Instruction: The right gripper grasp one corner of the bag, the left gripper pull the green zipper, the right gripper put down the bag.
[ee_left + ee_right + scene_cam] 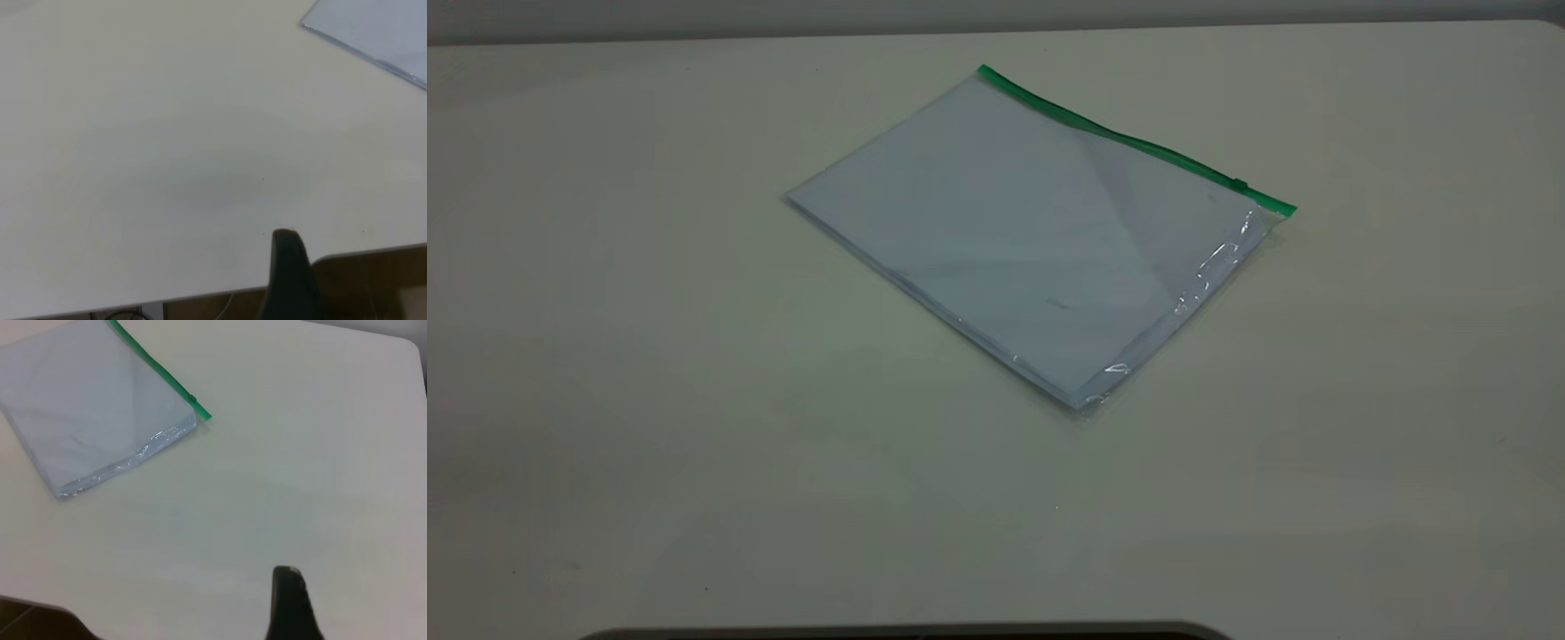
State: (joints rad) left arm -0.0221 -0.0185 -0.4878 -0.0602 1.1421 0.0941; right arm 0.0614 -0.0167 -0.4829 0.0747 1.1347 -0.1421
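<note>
The bag [1023, 240] lies flat on the pale counter [649, 400], turned at an angle, well toward the far side in the exterior view. Its zipper [1129, 138] runs along the far long edge, and the small slider [1239, 184] sits close to the right-hand end of that strip, just short of the corner [1282, 209]. Pale sheets fill the pouch, and the clear plastic wrinkles and glints along the short edge below that corner. Neither arm shows in the exterior view. In the left wrist view, only one dark finger of the left tool [288, 267] is seen, hanging over the counter's near edge, well apart from the bag's corner at the far side; whether this tool is spread or pressed together cannot be told. In the right wrist view, a single dark finger of the right tool [290, 603] shows above bare counter, well apart from the bag, with the slider end of the zipper nearest it; its state likewise cannot be told.
</note>
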